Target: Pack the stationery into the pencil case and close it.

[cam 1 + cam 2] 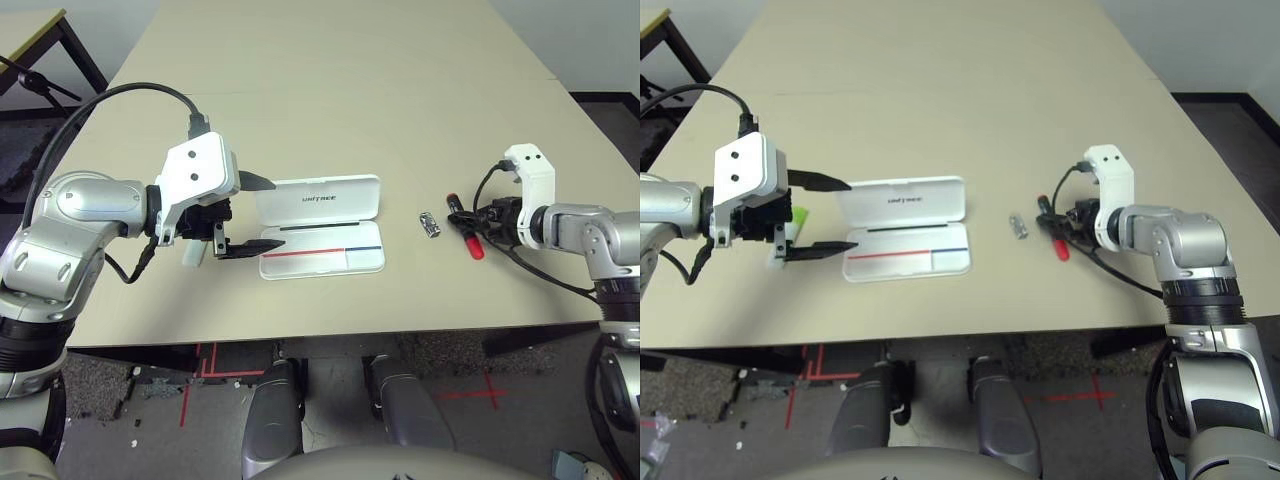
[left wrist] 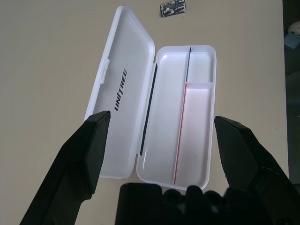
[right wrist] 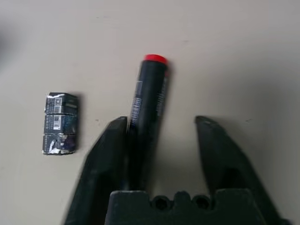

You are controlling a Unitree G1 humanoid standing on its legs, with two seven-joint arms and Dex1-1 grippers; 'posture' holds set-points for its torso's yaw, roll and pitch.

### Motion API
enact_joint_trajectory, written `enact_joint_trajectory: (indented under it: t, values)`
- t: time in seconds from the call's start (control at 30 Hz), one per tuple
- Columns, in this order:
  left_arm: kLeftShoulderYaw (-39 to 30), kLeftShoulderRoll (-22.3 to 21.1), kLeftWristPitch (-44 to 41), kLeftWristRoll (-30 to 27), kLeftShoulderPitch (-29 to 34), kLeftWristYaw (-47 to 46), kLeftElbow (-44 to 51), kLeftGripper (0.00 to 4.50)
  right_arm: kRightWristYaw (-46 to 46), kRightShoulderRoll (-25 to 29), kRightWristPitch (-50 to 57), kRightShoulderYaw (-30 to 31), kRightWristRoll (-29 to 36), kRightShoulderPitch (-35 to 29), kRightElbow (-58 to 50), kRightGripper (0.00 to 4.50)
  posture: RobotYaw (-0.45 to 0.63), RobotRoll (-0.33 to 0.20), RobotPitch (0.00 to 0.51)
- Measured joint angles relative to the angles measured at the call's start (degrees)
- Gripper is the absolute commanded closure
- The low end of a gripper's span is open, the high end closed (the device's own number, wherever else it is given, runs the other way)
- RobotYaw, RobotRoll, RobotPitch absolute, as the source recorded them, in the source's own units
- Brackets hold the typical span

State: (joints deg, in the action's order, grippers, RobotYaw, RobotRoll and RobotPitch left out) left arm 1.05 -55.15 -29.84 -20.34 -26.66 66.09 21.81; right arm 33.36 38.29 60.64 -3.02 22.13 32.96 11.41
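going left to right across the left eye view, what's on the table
left gripper → pencil case → clip → marker → right gripper

beige table (image 1: 330,90) carries open pencil case (image 1: 322,226), clip (image 1: 429,224), marker (image 1: 466,233).

smooth white plastic pencil case (image 1: 320,225), matt table (image 1: 330,90).

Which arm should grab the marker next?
Right: its open gripper already straddles the marker on the table. The left gripper is open by the case, far from it.
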Motion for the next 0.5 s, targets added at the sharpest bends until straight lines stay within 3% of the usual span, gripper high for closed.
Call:
enact_joint_trajectory:
  t: [0.1,0.23,0.5]
  values:
    - [0.0,-0.09,0.0,0.0,0.0,0.0,0.0,0.0,0.93,0.68,-0.29,0.15,-0.48,0.84,0.77,3.99,-0.03,0.0,0.159]
    - [0.0,-0.36,0.0,0.01,0.01,0.03,-0.09,0.0,4.71,3.27,-3.34,0.56,-1.51,2.68,1.9,4.02,-0.03,0.0,0.16]
    - [-0.04,-1.53,0.47,0.22,0.01,0.05,-0.65,0.0,21.72,9.39,-12.98,6.03,-1.85,4.77,-0.33,4.02,-0.02,0.0,0.158]
